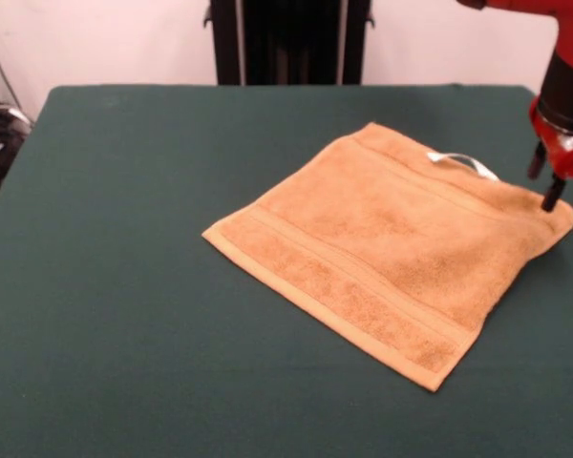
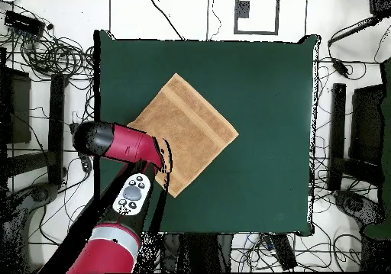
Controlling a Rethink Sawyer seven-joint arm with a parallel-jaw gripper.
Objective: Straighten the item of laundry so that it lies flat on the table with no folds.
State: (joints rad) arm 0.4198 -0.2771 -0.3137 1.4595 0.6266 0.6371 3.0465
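Note:
The golden-orange towel (image 1: 382,248) lies spread out and nearly flat on the dark green table (image 1: 124,239), turned like a diamond, with border bands along its near and far edges. Its white label (image 1: 463,162) loops off the far edge. My gripper (image 1: 544,179) hangs at the towel's right corner. Its two black fingertips (image 1: 552,196) are apart, with nothing between them, and the lower one is just at the corner. In the overhead view the towel (image 2: 187,130) lies left of the table's (image 2: 267,95) centre, and my red arm (image 2: 126,145) covers its left corner.
The pedestal (image 1: 291,43) stands behind the table's far edge. Cables and equipment (image 2: 46,49) lie on the floor around the table in the overhead view. The table's right edge (image 1: 568,114) is close to the gripper.

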